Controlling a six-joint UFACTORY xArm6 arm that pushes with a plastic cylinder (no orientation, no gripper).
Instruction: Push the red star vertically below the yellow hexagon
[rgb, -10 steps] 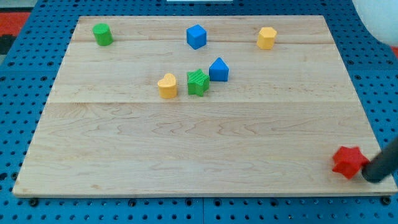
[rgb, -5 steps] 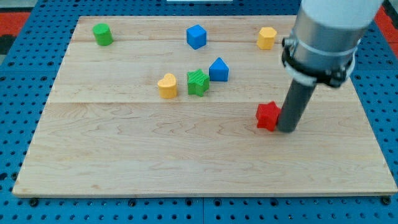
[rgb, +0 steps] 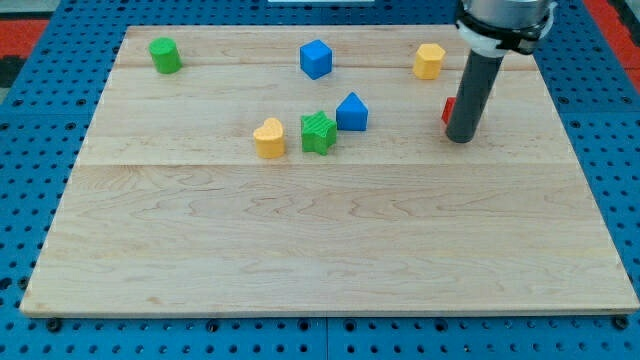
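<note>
The red star is mostly hidden behind my dark rod; only a sliver of red shows at the rod's left side, at the view's upper right. My tip rests on the board just below and right of that sliver, touching it. The yellow hexagon sits above, slightly to the left of the star, a short gap away.
A blue cube and a green cylinder sit along the view's top. A yellow heart, a green star and a blue pentagon-like block cluster near the middle. The wooden board lies on blue pegboard.
The red star went from the view's bottom right corner up and left to just below the yellow hexagon, pushed by my tip, which moved with it. The other blocks stayed put.
</note>
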